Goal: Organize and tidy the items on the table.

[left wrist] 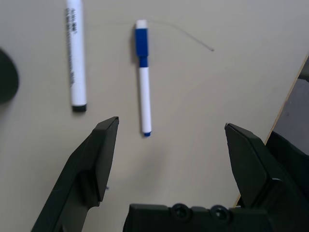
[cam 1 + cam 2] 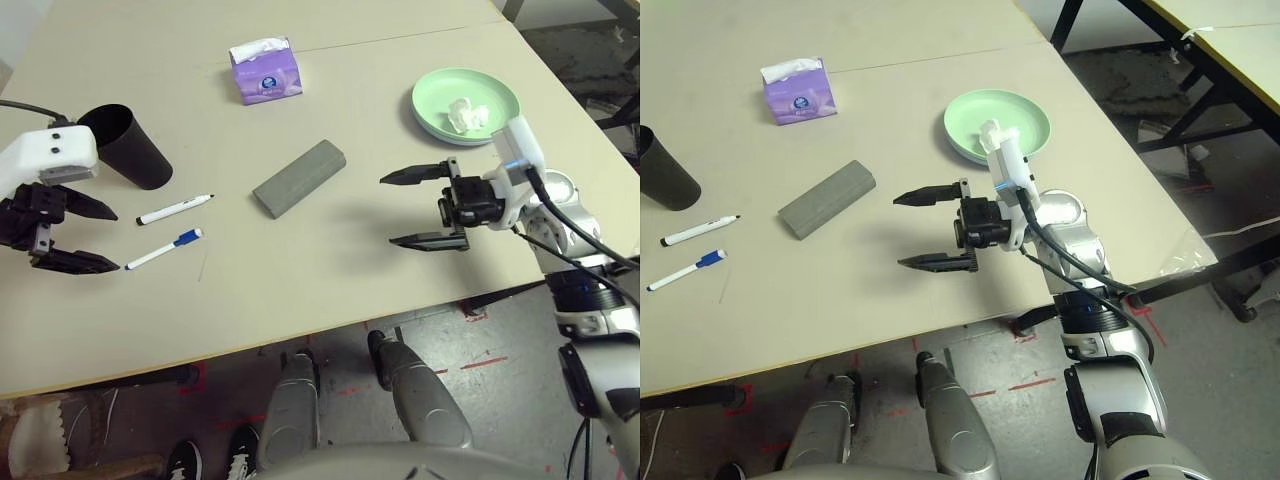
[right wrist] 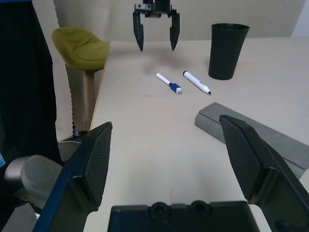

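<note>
The grey glasses case [image 2: 299, 177] lies flat; left of it the two markers [image 2: 175, 209] [image 2: 163, 250] and upright black cup [image 2: 128, 147]; right, the green plate [image 2: 500, 98] with tissue [image 2: 466, 114].

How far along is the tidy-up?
Partly done: the crumpled tissue sits on the green plate, and the grey glasses case lies closed. In hand: nothing; the left tool is open near the blue-capped marker, and the right tool is open and empty. Left: both markers, including the black-capped marker, lie loose beside the black cup.
</note>
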`<state>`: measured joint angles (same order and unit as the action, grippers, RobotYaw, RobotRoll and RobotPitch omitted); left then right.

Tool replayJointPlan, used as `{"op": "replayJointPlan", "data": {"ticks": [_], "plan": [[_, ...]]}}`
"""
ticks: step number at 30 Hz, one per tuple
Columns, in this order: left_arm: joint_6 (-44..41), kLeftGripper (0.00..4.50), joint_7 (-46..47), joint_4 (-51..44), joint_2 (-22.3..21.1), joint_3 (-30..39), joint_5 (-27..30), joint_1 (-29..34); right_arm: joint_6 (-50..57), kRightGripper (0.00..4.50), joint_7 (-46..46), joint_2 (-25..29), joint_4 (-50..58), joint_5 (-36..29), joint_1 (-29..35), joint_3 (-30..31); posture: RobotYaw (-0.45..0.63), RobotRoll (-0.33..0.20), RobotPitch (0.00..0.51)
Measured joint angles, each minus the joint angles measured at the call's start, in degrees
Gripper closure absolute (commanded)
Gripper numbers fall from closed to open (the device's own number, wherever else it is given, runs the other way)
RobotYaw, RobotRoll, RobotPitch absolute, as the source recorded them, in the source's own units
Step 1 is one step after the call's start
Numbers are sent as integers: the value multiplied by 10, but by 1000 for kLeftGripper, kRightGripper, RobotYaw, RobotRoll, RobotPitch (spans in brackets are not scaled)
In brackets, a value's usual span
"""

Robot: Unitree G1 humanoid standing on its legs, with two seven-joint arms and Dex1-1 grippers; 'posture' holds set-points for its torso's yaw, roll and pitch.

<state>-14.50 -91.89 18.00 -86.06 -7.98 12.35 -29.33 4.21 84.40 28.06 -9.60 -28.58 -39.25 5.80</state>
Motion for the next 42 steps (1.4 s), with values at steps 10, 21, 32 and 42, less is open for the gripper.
{"op": "replayJointPlan", "data": {"ticks": [10, 21, 32, 42], "plan": [[33, 25, 43, -4, 65, 4, -48, 27, 9, 0, -7, -4, 2, -3, -9, 0, -142, 0, 274], [21, 25, 68, -26, 94, 4, -88, 27, 28, 0, -18, -5, 25, -7, -11, -1, -162, 0, 266], [3, 25, 75, -28, 115, 4, -110, 32, 44, 0, -27, -4, 44, -9, -11, -4, -167, 0, 262], [14, 25, 80, -25, 122, 0, -148, 34, 52, 0, -30, -4, 48, -10, -12, -5, -172, 0, 262]]}}
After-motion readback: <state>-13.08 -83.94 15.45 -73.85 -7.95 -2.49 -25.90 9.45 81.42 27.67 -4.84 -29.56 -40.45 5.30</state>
